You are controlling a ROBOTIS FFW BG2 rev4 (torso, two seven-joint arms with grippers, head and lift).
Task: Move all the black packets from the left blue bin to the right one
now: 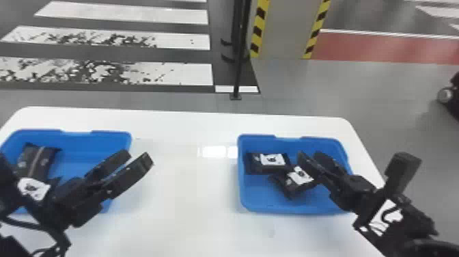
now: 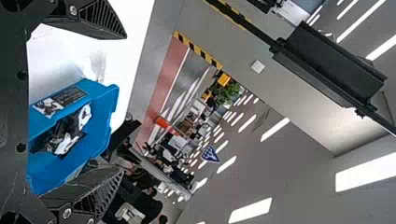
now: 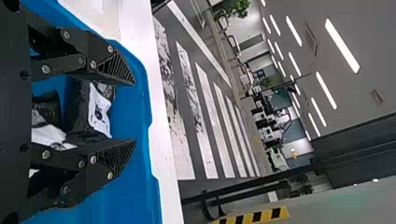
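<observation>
Black plastic-looking fingers nearest me, both pairs apart: the left hand (image 1: pixel 136 157) is up by the inner side of the left blue bin (image 1: pixel 77 138), nothing between its tips. The right hand (image 1: pixel 310 156) hangs over the right blue bin (image 1: pixel 290 208), also gripping nothing I can see, right by the goods.

Those are two black packets in there, kinda puffy and crinkled. The closer one (image 1: pixel 295 183) sits at an angle, white label with a little dark drawing on it. The farther one (image 1: pixel 269 162) lies straighter against the bin's inner side, same sort of label. Over in the left bin there's a seamed packet (image 1: pixel 36 160), dark with a pale line down it, toward the outer far corner.

All on a glossy white bench (image 1: pixel 184 191), with white floor stripes (image 1: pixel 136 73) beyond.
</observation>
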